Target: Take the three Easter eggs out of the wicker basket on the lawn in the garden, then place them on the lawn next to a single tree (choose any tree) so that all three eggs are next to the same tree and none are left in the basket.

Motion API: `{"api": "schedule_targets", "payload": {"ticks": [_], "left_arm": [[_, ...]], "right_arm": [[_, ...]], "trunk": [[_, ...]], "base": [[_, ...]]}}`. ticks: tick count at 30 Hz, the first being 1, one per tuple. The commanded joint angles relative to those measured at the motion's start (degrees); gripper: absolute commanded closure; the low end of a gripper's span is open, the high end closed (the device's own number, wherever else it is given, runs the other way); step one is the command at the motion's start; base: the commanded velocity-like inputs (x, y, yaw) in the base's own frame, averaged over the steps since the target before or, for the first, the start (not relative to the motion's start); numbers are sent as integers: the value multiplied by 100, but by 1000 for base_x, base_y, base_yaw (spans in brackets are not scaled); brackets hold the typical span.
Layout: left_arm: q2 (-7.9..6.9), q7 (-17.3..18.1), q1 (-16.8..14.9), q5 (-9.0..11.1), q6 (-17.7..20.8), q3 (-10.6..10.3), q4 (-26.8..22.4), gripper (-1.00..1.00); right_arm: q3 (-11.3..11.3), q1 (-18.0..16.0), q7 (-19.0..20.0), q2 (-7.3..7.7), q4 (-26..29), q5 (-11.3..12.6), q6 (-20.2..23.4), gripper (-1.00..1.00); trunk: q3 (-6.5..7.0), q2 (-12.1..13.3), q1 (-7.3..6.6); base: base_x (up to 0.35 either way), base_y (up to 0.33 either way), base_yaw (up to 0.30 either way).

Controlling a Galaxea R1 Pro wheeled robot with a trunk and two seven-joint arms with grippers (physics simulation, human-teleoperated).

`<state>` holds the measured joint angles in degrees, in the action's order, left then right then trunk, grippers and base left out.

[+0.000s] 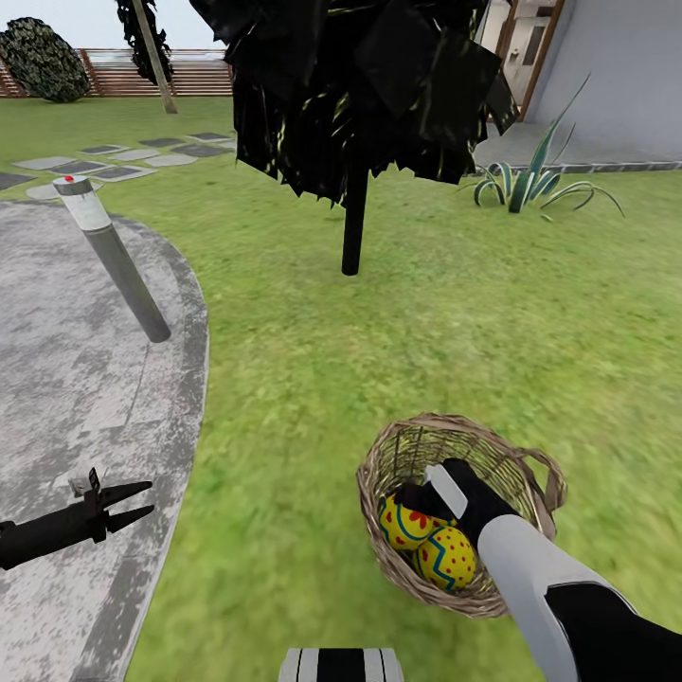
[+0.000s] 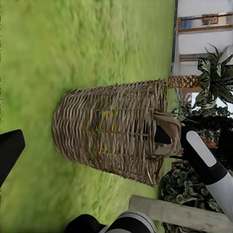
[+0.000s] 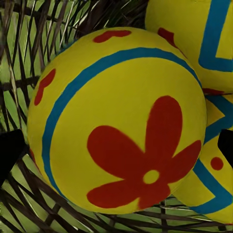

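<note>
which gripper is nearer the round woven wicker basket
Right. The right gripper reaches inside the round woven wicker basket, at the yellow painted eggs. The left gripper hangs well off to its side, over grey paving.

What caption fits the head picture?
Right pincer dips into wicker basket of Easter eggs on lawn.

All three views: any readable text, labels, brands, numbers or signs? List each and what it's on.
No readable text in any view.
Yellow Easter eggs: only painted blue bands, red dots and a red flower; no letters.
Tan woven wicker basket: plain weave, no tag.
Grey bollard light with a white cap: red dot on top, no marking legible.
Framed item on the house wall: too blurred to read.
</note>
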<state>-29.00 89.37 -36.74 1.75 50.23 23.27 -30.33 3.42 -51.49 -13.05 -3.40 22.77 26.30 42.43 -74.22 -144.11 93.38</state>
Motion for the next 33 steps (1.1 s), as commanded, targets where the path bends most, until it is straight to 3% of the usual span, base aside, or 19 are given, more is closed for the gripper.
{"api": "schedule_targets", "payload": {"ticks": [1,14,18,29,30,33], "left_arm": [[0,23,-1,-7,59,-1,1,-100],[0,20,0,-8,39,5,-7,-100],[0,19,-1,-8,41,3,-8,-100],[0,19,0,-8,43,-7,-8,-100],[0,19,0,-8,41,-7,-8,-100],[0,19,0,-8,40,-7,-8,-100]], "right_arm": [[36,-1,-48,4,9,60,18,-100],[36,-1,-47,12,0,52,-89,-100],[36,-1,-44,12,0,51,-93,-100],[47,-1,-40,1,-7,51,-92,-100],[53,-1,-40,3,-8,51,-92,100],[69,-1,-39,4,-9,51,-92,100]], "trunk": [[-4,-2,-1],[-4,-2,-1],[-93,-7,10],[-137,-10,15],[-137,-10,15],[-137,-10,15]], "base": [[30,30,0],[5,5,0],[0,0,0],[0,0,0],[0,0,0],[0,0,0]]}}
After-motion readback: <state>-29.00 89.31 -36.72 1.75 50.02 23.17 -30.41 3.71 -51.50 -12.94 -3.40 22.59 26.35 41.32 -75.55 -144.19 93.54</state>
